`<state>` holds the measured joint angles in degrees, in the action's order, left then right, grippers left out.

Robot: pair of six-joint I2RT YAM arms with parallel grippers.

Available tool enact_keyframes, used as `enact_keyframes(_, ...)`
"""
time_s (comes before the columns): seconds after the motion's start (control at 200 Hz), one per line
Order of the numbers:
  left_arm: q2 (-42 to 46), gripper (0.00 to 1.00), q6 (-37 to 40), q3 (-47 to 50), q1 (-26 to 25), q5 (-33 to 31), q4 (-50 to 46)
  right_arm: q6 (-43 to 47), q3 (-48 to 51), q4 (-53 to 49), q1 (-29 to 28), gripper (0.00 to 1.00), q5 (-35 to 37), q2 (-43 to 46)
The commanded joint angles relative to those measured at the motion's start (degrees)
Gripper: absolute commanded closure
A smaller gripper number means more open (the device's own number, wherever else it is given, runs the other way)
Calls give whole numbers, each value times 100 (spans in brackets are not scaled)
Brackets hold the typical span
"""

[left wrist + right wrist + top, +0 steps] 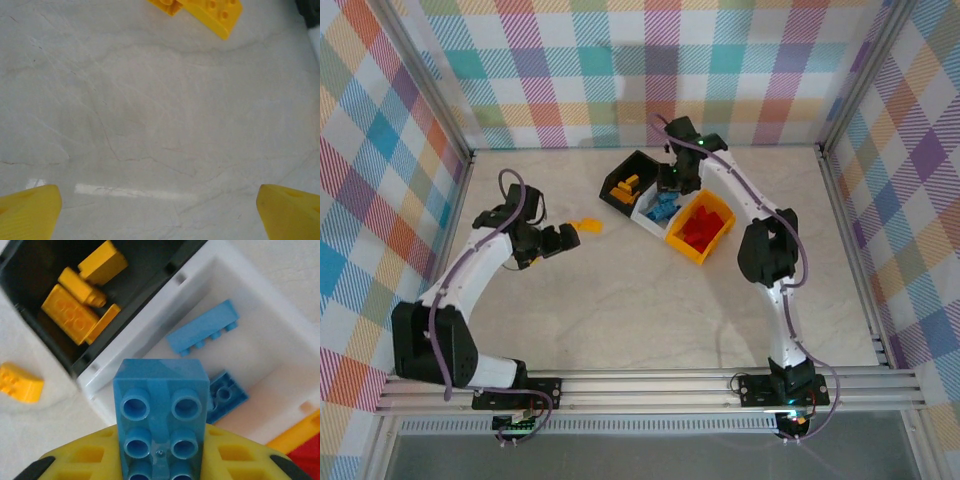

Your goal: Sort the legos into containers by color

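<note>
Light blue brick (161,405): clamped in the right end effector (672,182) above the white bin (135,347), presumably for release among the blue bricks inside.
Left end effector (160,212): spread open, empty, aimed at loose yellow bricks (215,12) left of the white bin.
Obscured: the yellow bricks are cropped and the grip contact is hidden.

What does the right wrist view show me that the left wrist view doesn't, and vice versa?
Right wrist view: the right gripper shut on a blue brick over the near wall of the white bin. Two blue bricks lie inside it, and the black bin alongside holds yellow-orange bricks. Left wrist view: the left gripper open, fingertips apart over bare table. Both: the marbled table and a loose yellow brick lying on it, probably the same one.
</note>
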<state>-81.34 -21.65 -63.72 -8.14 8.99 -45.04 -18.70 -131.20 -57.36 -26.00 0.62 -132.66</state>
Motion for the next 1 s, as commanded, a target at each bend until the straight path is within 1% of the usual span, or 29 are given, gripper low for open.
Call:
enact_keyframes(0.0, -471, 0, -362, -439, 140, 200, -210, -55, -394, -49, 24, 53, -333, -427)
enact_keyframes(0.05, -709, 0, -427, -608, 176, 200, -220, 36, -467, -71, 33, 47, -326, -455)
enact_keyframes(0.185, -1453, 0, -463, -1067, 265, 60, -164, 218, -143, -52, 27, 44, -366, -147)
enact_keyframes(0.245, -1889, 2, -326, -1341, 295, 9, -191, 248, 276, 44, 25, 43, -414, 202)
enact_keyframes(0.375, -2885, 11, 252, -2270, 295, -168, -540, 244, 1439, 373, 15, 42, -495, 1146)
enact_keyframes(0.485, -3487, 13, 706, -2893, 287, -271, -692, 218, 2259, 515, 11, 42, -535, 1857)
enact_keyframes(0.585, -3858, 13, 952, -3354, 287, -258, -822, 234, 2736, 511, 16, 42, -519, 2292)
enact_keyframes(0.735, -4247, 13, 1097, -3685, 280, -370, -911, 244, 3101, 453, 15, 42, -507, 2601)
enact_keyframes(0.935, -4641, 14, 1143, -3956, 244, -353, -893, 158, 3101, 311, 16, 43, -572, 2761)
enact_keyframes(0.995, -4740, 17, 1175, -4047, 206, -355, -885, 134, 3083, 266, 15, 44, -585, 2813)
